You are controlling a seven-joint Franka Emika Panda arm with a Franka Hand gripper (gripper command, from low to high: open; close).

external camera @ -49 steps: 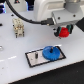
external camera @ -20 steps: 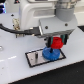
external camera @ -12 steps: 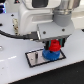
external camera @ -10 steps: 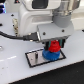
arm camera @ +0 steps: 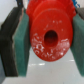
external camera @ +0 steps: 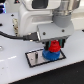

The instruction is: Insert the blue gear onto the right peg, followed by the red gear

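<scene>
**Red gear pinched over the blue, low on the plate**

Closest to my wrist camera, the red gear (arm camera: 49,30) fills the centre of the frame, its centre hole dark and round. The teal pads (arm camera: 19,47) press its smooth hub from two opposite sides, so the gripper (arm camera: 49,37) is pinching the red gear. I judge it a light, stiff plastic disc, unlikely to deform; the smooth hub could slip or tilt, so a hold across the full width, as here, looks right to me.

Further off, in the exterior view, the gripper (external camera: 53,46) hangs just right of centre with the red gear (external camera: 54,48) under it. The blue gear (external camera: 49,54) lies directly beneath, on the grey plate (external camera: 35,58) with its black frame. The right peg is hidden by the gears; I cannot tell whether the red hub has met it
</scene>
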